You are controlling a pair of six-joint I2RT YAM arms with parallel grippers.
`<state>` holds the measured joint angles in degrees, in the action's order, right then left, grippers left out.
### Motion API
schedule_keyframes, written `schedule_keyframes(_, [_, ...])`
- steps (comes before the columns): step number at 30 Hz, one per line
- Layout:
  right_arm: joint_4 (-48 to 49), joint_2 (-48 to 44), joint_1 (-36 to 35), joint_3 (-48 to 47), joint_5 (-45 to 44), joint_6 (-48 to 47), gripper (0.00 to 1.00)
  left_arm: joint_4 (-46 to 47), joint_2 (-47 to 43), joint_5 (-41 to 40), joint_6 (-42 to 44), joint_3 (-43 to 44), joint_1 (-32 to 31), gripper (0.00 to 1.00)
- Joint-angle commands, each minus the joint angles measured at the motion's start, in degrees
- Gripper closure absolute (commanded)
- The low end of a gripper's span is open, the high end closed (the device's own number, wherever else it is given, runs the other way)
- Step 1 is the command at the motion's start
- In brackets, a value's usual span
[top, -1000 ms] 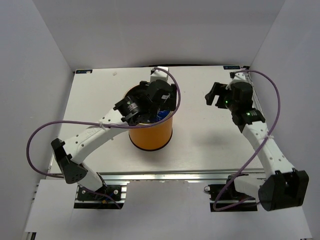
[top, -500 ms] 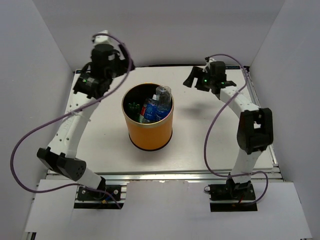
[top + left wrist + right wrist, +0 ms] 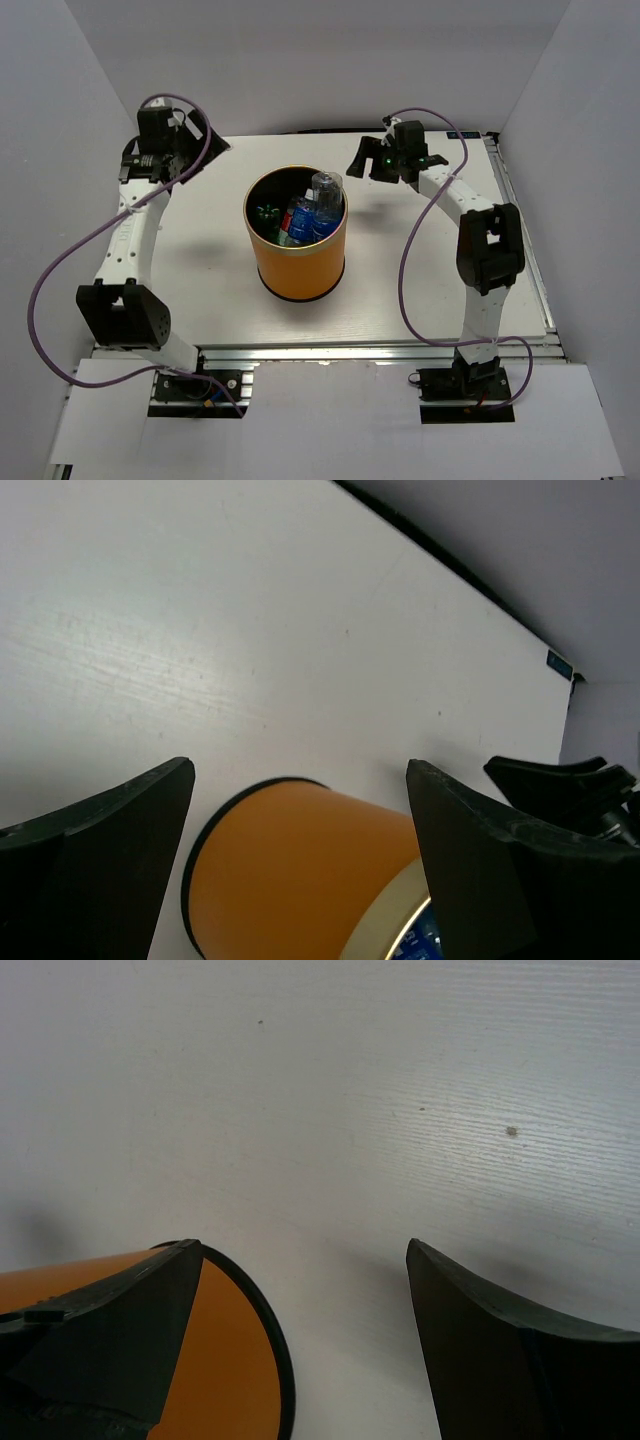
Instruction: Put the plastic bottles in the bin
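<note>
- This looks like a robot lab test cell: plain white panels (image 3: 60, 150) close in a white table (image 3: 200, 290).
- The left arm (image 3: 125, 240) and the right arm (image 3: 485, 250) are bolted to an aluminium rail (image 3: 330, 353), with purple cables (image 3: 29, 305) hanging loose.

Top camera looks steeply down; both wrist cameras, low and close, share the bin (image 3: 300, 272).

I am seeing the bin (image 3: 296, 265) showing orange outside, black inside, pale-rimmed; the plastic bottles (image 3: 318, 205) are showing clear with blue or red labels, one green.
</note>
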<state>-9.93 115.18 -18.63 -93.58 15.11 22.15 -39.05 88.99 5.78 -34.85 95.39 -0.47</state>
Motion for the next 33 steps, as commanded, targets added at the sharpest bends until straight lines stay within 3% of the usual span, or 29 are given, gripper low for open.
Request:
schedule_keyframes(1, [0.4,-1.2,0.4,-0.9,-0.6,-0.2,0.1,3.4,-5.2,4.6,-2.7,-5.6,0.4,0.02])
schedule_keyframes(11, [5.6,-6.0,0.4,6.0,-1.8,1.6,0.11,3.9,-10.9,3.0,-2.6,-11.6,0.4,0.02])
schedule_keyframes(33, [4.0,-8.7,0.4,6.5,-6.2,1.3,0.11,4.1,-13.1,2.1,-1.2,-13.0,2.6,0.02])
